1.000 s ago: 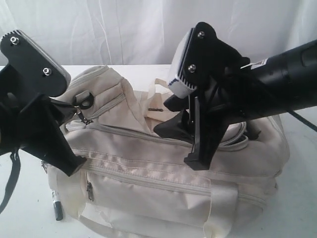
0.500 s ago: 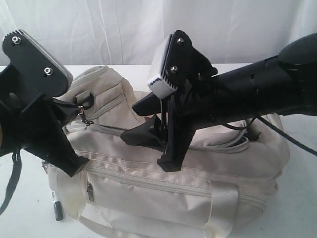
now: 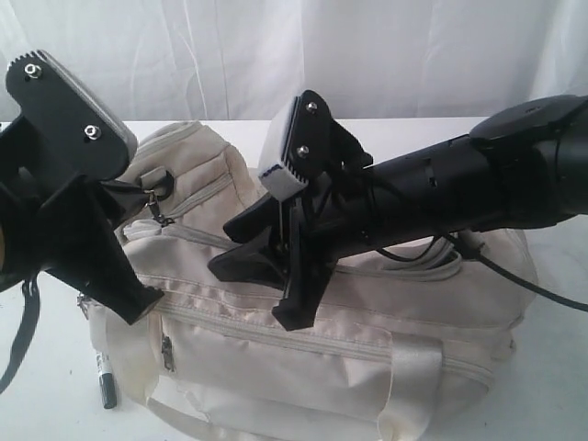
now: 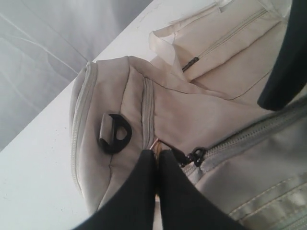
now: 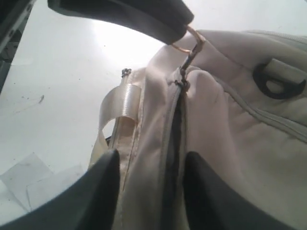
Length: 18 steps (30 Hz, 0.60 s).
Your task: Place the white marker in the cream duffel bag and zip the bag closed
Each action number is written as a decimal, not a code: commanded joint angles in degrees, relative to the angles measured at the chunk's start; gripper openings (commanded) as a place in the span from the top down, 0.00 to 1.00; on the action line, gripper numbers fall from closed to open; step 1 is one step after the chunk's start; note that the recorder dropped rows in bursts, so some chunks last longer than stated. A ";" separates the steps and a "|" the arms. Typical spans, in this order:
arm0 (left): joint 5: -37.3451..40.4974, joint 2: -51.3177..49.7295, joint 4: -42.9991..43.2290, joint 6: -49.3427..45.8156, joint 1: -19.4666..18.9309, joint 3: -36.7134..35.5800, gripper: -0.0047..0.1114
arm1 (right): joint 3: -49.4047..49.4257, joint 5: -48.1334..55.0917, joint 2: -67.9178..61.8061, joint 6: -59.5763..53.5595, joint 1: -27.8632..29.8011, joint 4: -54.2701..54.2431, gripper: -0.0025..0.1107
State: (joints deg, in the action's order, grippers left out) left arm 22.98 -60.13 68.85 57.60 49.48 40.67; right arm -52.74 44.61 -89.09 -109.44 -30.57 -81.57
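Observation:
The cream duffel bag (image 3: 367, 358) fills the middle of the white table. Beside its lower left corner on the table lies the white marker (image 3: 106, 378), dark cap toward the front. My left gripper (image 4: 154, 152) is shut on a copper ring zipper pull (image 5: 189, 40) at the bag's left end, next to a black strap ring (image 4: 115, 133). Over the bag's top hangs my right gripper (image 3: 253, 292), open. Its two fingers (image 5: 103, 177) straddle the top zipper seam (image 5: 172, 143), which shows as a dark slit.
A white curtain hangs behind the table. A black strap (image 3: 18, 340) dangles at the left edge. The right arm's cable (image 3: 533, 285) trails over the bag's right end. A shiny cream handle (image 5: 117, 108) loops off the bag's side.
My right gripper has swung left across the bag's top and dropped a little lower, still open. The left gripper, bag and marker have stayed put.

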 commanded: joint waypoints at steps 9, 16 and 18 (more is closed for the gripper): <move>-1.37 -2.37 4.58 -7.49 -0.24 -3.01 0.96 | -0.15 -3.91 0.28 0.91 0.29 -1.24 0.98; -2.04 -2.62 15.82 -4.35 -0.24 -6.95 0.96 | -0.15 -2.38 0.28 3.47 0.29 -0.88 0.98; -1.76 -2.62 16.43 -4.35 -0.24 -6.95 0.96 | -0.15 -2.38 0.28 3.47 0.29 -0.88 0.98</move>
State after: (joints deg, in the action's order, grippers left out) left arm 20.48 -62.95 81.97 51.82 49.48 34.28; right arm -52.74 41.39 -89.20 -106.71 -30.57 -81.99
